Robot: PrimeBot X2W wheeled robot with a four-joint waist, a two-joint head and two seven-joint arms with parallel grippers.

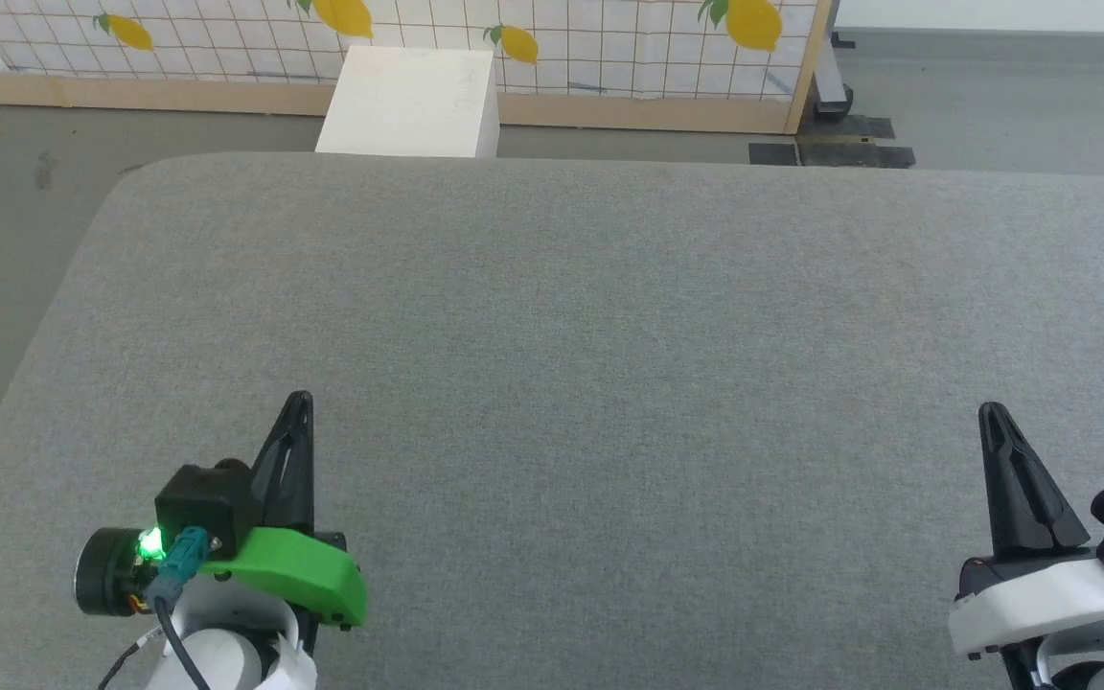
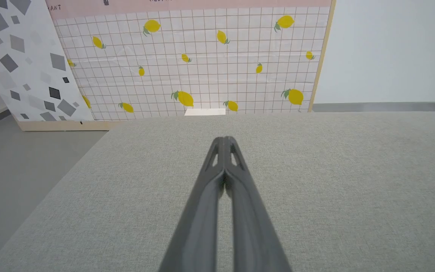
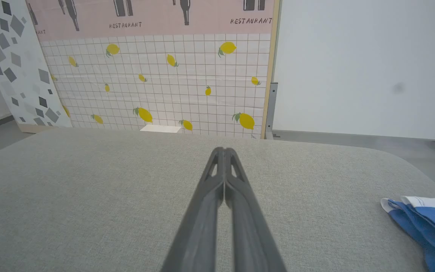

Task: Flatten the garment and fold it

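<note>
Firstly, the work surface [image 1: 609,316] is a wide pad covered with grey woven cloth, with rounded corners, and most of it is bare. Around it lies a grey floor [image 1: 15,211]. Behind the far edge stands a panel [image 2: 202,56] printed with white tiles and yellow lemons; its upper part is pink and carries the word "RESTAURANT". To the left of it leans a second panel [image 2: 13,56] with grey and black flecks on white. A white box [image 1: 408,101] stands on the floor between the pad and the lemon panel. On the right side the room ends with a plain white wall [image 3: 353,68].

The garment [image 3: 429,223] lies on the pad near its right edge, in the lower right corner of the right wrist view. It is bright blue with white trim, bunched in folds and partly cut by the picture edge. It is well apart from both grippers.

The left gripper [image 1: 299,399] is at the lower left of the head view, above the pad. Its two dark fingers [image 2: 202,211] are pressed together at the tips, and nothing is between them.

The right gripper [image 1: 990,414] is at the lower right. Its fingers [image 3: 202,215] also meet at the tips and hold nothing. The garment is to its right, not touching it.
</note>
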